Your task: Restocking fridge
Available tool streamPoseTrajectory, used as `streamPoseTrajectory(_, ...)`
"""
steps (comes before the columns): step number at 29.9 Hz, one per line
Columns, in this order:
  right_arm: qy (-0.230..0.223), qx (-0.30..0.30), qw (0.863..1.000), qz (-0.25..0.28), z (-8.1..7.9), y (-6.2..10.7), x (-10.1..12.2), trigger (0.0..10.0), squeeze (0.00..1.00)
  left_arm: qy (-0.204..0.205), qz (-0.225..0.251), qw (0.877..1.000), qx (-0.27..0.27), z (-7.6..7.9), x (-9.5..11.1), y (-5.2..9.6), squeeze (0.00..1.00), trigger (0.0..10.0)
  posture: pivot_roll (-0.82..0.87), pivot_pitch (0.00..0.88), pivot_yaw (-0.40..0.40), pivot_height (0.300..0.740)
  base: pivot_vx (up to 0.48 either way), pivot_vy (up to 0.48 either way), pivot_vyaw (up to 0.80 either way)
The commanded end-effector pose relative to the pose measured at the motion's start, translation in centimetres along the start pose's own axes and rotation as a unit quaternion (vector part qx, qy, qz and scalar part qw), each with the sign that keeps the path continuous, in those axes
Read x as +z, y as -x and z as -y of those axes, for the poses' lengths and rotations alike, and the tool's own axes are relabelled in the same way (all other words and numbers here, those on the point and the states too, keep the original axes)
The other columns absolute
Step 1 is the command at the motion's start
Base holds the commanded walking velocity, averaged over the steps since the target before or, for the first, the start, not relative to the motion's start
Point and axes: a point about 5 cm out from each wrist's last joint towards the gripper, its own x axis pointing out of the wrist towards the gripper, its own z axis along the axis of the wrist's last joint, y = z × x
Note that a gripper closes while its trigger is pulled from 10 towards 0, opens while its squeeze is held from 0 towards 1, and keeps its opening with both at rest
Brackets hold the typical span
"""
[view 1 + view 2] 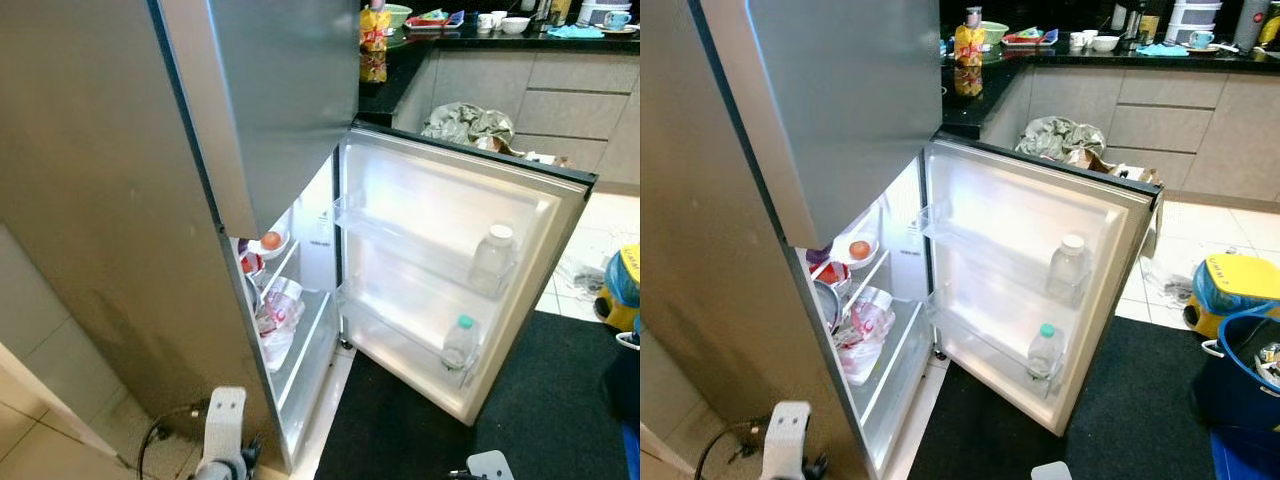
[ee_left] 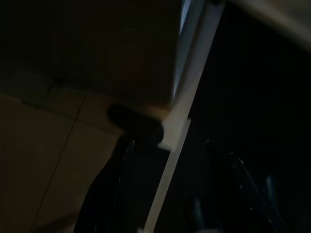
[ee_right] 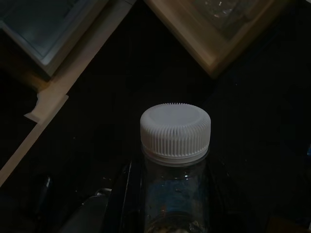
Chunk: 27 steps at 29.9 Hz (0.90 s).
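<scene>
**Ana:** Kitchen floor tiles ran up to a dark mat [image 1: 500, 420], and behind it a black surface [image 1: 1080, 60] carried cups and bowls. How far along was the restocking?

**Ben:** Partway, I'd judge. The fridge door [image 1: 440, 230] stood wide open, and its shelves already held two bottles: a larger one with a white cap [image 1: 492, 262] on the upper shelf, and a smaller one with a green cap [image 1: 459, 343] on the lower shelf. Inside the fridge sat a bowl with an egg [image 1: 271, 241] and a plastic bag [image 1: 277, 318] on a shelf.

**Ana:** And the next item?

**Ben:** The right gripper [image 3: 170, 204] had its jaws pinching a clear bottle with a ribbed white cap [image 3: 176, 132], held low over the mat, well apart from the door shelves (plenty of room remained beside the other bottles). That bottle wasn't stowed yet.

**Ana:** The left arm?

**Ben:** The left gripper [image 2: 165, 194] hung low by the fridge's bottom corner in a dark view, jaws spread and holding nothing.

**Ana:** So what remained?

**Ben:** Lifting the held bottle to a door shelf, releasing it, and closing the door.
</scene>
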Motion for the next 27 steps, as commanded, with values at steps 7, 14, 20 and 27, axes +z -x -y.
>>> streamPoseTrajectory(7,-0.021,-0.003,1.000,-0.009,-0.2,0.0,-0.4,10.0,0.00,-0.050,0.017,0.997,-0.052,1.6,0.3,-0.1,0.00,10.0,-0.08,0.107,0.062,0.740,0.000,0.000,-0.50)
streamPoseTrajectory(14,-0.026,-0.008,1.000,-0.010,-0.1,0.1,-0.5,10.0,0.00,-0.051,0.028,0.996,-0.062,2.1,1.0,-0.2,0.00,10.0,-0.09,0.107,0.077,0.740,0.000,0.000,-0.80)
streamPoseTrajectory(20,-0.035,-0.013,0.999,-0.014,0.0,0.4,-1.2,10.0,0.00,-0.061,0.058,0.994,-0.064,2.6,1.5,-0.2,0.00,10.0,-0.12,0.075,0.080,0.740,0.000,0.000,-0.80)
streamPoseTrajectory(27,-0.036,-0.015,0.999,-0.018,0.2,0.6,-1.8,10.0,0.00,-0.065,0.073,0.991,-0.092,3.6,1.1,0.0,0.00,10.0,-0.12,0.054,0.088,0.740,0.000,0.000,-0.80)
